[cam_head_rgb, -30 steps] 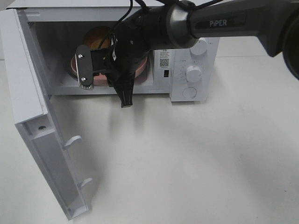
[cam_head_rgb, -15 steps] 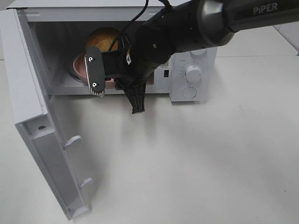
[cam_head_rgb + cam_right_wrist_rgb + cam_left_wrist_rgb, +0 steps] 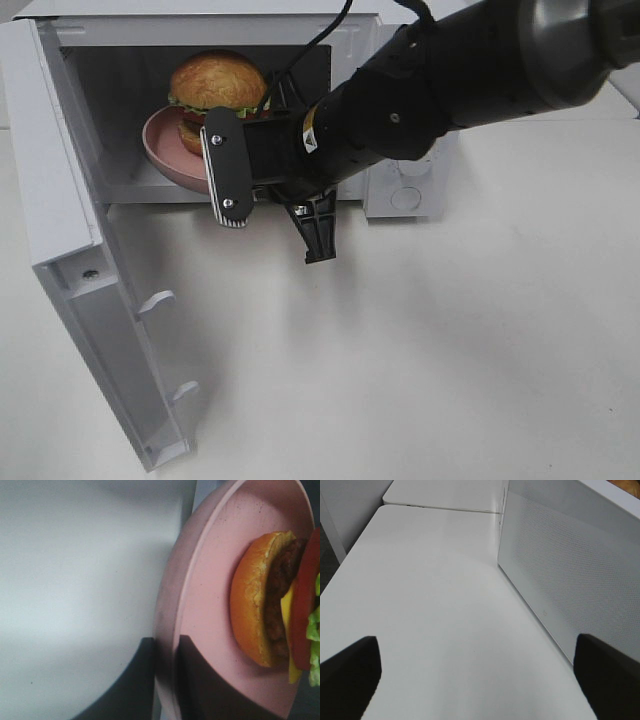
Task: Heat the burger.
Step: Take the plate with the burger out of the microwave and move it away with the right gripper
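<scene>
The burger (image 3: 215, 85) sits on a round pink plate (image 3: 165, 150) inside the open white microwave (image 3: 400, 195), near the front left of the cavity. My right gripper (image 3: 265, 205) reaches across to the cavity's front edge. In the right wrist view its two dark fingers (image 3: 130, 685) stand close together with the plate (image 3: 200, 580) rim between them, and the burger (image 3: 265, 610) is just beyond. My left gripper (image 3: 480, 680) is open and empty over the bare table, beside the microwave's door.
The microwave door (image 3: 70, 250) hangs wide open on the left, with two latch hooks on its inner edge. The control panel with its dials is partly hidden behind my right arm. The door's perforated white panel (image 3: 570, 565) fills the right of the left wrist view.
My right gripper has shifted right and toward the front of the microwave opening. The burger, mostly hidden behind the arm before, is now mostly in view on the plate.
</scene>
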Action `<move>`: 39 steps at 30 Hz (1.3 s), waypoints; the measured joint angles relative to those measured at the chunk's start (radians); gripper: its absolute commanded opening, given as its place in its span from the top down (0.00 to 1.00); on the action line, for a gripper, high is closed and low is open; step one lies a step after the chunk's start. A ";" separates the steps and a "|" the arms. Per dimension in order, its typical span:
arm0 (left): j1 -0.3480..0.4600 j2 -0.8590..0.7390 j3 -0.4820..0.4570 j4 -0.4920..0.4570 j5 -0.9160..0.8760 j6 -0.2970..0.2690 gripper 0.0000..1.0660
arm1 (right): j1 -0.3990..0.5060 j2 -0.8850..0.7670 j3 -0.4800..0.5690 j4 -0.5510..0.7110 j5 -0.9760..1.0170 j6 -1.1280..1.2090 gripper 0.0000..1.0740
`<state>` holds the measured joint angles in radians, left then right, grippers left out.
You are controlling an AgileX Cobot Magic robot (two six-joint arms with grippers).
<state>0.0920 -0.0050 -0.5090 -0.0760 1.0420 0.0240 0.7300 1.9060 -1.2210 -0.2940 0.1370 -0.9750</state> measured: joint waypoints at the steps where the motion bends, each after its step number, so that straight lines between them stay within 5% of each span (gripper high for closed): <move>1: 0.000 0.000 0.000 0.000 0.000 0.000 0.06 | 0.000 0.000 0.000 0.000 0.000 0.000 1.00; 15: 0.000 0.000 0.000 0.000 0.000 0.000 0.06 | 0.002 -0.218 0.276 -0.008 -0.075 -0.015 1.00; 39: 0.000 0.000 0.000 0.000 0.000 0.000 0.06 | 0.055 -0.529 0.551 -0.001 -0.072 0.006 1.00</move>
<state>0.0920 -0.0050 -0.5090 -0.0760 1.0420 0.0240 0.7850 1.3770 -0.6700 -0.2950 0.0650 -0.9690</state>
